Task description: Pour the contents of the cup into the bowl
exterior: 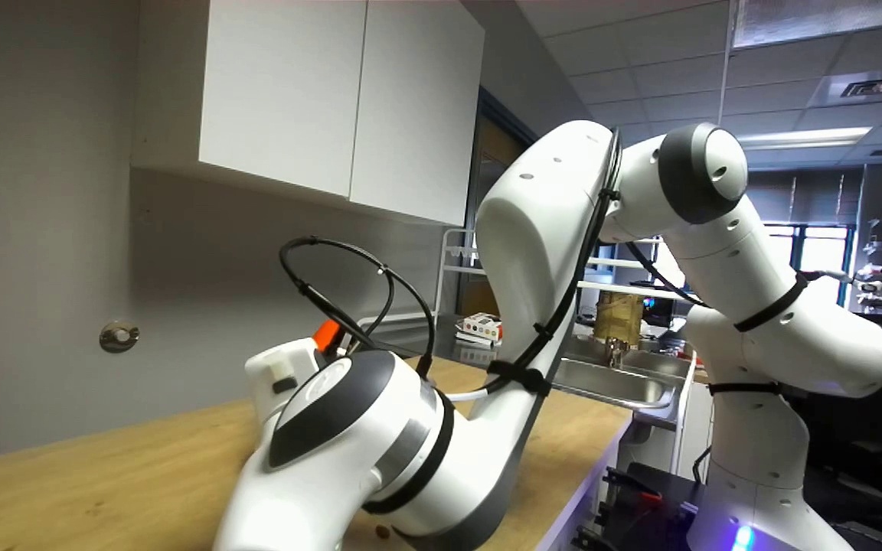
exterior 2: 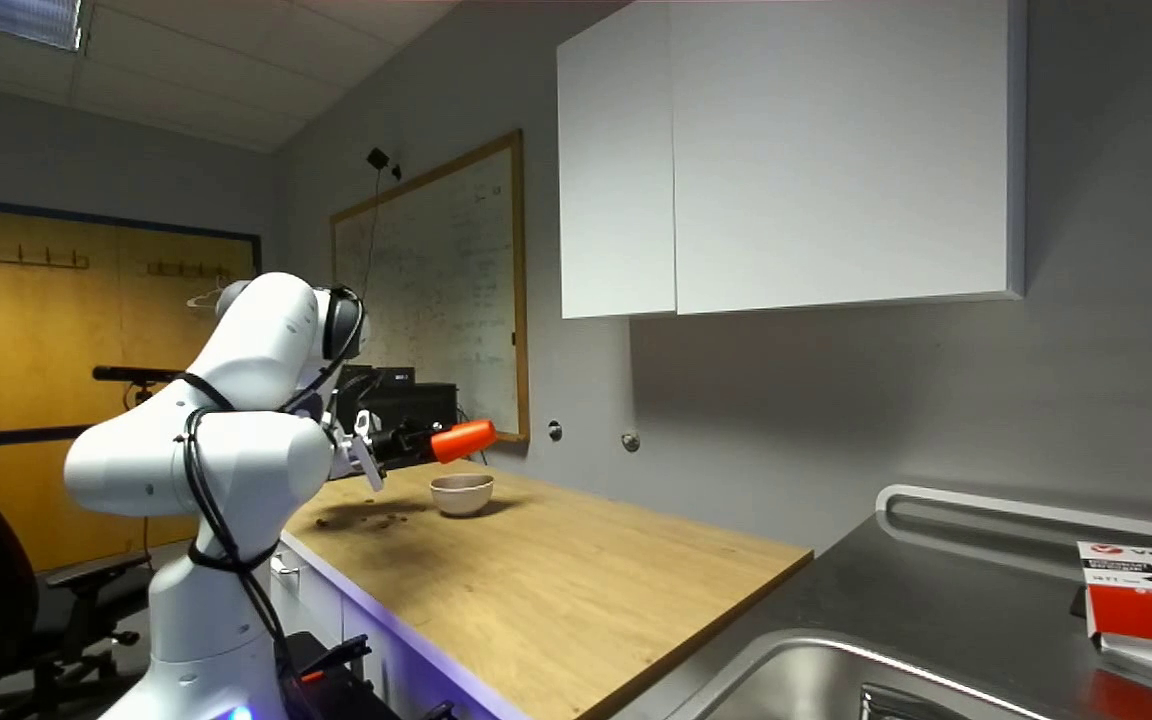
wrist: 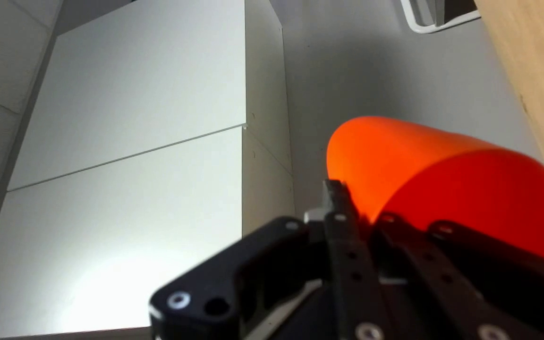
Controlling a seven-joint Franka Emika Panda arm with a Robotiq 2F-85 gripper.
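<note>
pale wooden tabletop (exterior 2: 576, 570): spread partly beneath the white jointed arm (exterior 2: 261, 445);
black two-fingered gripper (wrist: 362, 205): gripping the small red-orange plastic cup (exterior 2: 464, 440) near its rim;
round white smooth-sided bowl (exterior 2: 462, 498): upright on the tabletop;
cup: higher than the bowl, tipped, mouth lower than base;
dark bits (exterior 2: 386, 521): on the tabletop near the bowl

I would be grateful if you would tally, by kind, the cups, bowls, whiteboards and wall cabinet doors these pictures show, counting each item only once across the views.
Cup: 1
Bowl: 1
Whiteboard: 1
Wall cabinet doors: 2
Total: 5
</note>
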